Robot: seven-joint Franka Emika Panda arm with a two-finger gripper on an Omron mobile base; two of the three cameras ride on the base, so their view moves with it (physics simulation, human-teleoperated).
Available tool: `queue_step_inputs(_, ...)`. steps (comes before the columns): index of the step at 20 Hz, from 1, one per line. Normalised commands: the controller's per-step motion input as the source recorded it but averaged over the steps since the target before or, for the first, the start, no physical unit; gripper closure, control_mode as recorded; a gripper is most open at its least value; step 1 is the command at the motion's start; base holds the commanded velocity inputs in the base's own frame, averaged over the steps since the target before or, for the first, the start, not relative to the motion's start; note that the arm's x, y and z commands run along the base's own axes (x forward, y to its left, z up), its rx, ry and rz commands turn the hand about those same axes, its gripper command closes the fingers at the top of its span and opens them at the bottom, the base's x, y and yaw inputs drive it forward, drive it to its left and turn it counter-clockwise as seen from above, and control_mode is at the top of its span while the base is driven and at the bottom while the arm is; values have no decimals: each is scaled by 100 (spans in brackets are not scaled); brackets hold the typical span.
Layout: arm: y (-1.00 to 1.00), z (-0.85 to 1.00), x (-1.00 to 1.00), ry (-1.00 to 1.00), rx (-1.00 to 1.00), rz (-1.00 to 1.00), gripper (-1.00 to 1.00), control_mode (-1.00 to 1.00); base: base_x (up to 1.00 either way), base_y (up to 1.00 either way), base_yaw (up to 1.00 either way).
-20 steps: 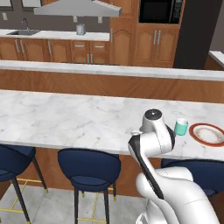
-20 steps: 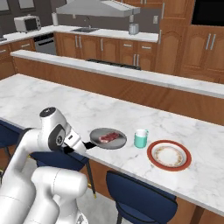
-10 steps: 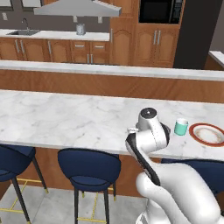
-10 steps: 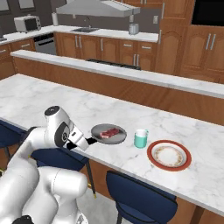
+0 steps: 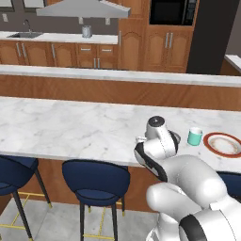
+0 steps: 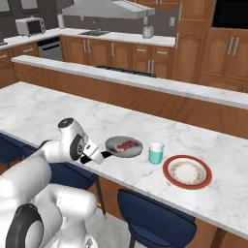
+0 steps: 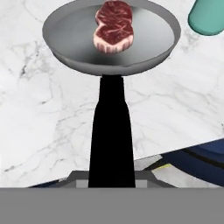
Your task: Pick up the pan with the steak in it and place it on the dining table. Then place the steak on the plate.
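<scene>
Hand view, steak [image 7: 113,26] inside pan [image 7: 87,48] over dining table [image 7: 48,118], end effector [image 6: 98,157] pinching pan handle, plate [image 6: 187,172] bare.

Lots of bare white marble dining table [image 6: 58,109] lay open to the left of my small grey metal pan [image 6: 124,146]. To its right, a teal cup [image 6: 155,153] stood close by, blocking the way to the red-rimmed round plate [image 6: 187,172].
</scene>
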Motion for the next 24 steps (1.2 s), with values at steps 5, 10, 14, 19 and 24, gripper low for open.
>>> queue_step_inputs(5, -16, -34, 0, -15, -1, 3, 100, -100, 0, 0, 0)
queue_step_inputs(10, -1, -5, -2, -1, 0, 1, 100, -100, 0, 0, 0)
queue_step_inputs(14, -10, -28, -27, -8, -6, 5, 100, -100, 0, 0, 0)
queue_step_inputs(19, -6, -38, -32, -9, -10, 4, 100, -100, 0, 0, 0)
queue_step_inputs(24, -5, -49, -25, -3, -9, 4, 100, -100, 0, 0, 0)
